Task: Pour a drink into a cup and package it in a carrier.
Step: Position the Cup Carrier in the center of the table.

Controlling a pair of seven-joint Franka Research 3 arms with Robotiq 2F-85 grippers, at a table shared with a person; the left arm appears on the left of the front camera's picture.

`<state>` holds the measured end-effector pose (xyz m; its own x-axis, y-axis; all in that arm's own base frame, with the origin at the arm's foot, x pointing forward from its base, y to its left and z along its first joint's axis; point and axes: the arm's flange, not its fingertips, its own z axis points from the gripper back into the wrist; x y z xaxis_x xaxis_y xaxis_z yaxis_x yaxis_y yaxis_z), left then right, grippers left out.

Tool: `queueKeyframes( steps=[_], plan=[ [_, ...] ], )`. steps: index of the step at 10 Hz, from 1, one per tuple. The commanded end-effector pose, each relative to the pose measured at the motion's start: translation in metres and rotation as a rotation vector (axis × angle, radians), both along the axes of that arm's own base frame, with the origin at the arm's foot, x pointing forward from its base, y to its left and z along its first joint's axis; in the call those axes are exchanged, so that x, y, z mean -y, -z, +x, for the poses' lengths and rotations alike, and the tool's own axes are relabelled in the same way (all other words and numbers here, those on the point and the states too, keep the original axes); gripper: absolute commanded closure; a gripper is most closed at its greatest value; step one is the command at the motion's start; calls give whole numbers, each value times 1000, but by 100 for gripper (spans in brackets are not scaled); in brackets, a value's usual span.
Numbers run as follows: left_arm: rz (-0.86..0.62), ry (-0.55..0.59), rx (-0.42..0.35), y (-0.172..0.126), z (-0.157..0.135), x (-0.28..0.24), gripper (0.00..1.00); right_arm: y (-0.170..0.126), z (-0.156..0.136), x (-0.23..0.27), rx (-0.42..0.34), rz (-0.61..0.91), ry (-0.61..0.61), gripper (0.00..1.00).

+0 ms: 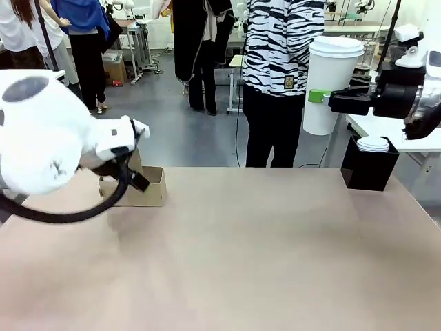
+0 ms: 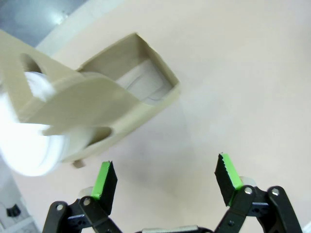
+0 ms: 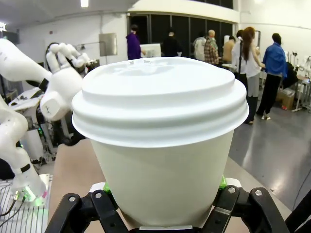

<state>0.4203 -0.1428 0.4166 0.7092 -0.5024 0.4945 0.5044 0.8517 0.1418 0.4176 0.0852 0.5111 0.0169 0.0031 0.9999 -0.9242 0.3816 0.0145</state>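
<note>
One tall white lidded paper cup (image 1: 333, 83), clamped in right gripper (image 3: 163, 188), raised well right of the one brown carrier (image 1: 153, 187), left gripper (image 2: 165, 182) spread empty beside carrier, blurred white round thing (image 2: 26, 131) in one pocket

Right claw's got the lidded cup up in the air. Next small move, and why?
Probably swing the right claw across toward the carrier at the left of the table. It is shut on the cup, held high at the right, far from the carrier. The left claw hangs open beside the carrier, and one pocket looks free.
</note>
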Motion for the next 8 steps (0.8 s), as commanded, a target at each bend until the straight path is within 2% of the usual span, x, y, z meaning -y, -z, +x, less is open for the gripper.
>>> queueKeyframes(
  steps=[1, 3, 5, 8],
  plan=[
    [47, -94, -32, -51, 12, 15, 0, -6, 3, -4, 5, 2, 9, 19],
    [40, -143, -74, -88, 26, 22, 0, -6, 3, -4, 5, 2, 9, 19],
    [36, -238, -106, -111, 49, 21, 0, -6, 3, -4, 5, 2, 9, 19],
    [58, -384, -160, -109, 91, 14, 0, -6, 3, -4, 5, 2, 9, 19]
  ],
)
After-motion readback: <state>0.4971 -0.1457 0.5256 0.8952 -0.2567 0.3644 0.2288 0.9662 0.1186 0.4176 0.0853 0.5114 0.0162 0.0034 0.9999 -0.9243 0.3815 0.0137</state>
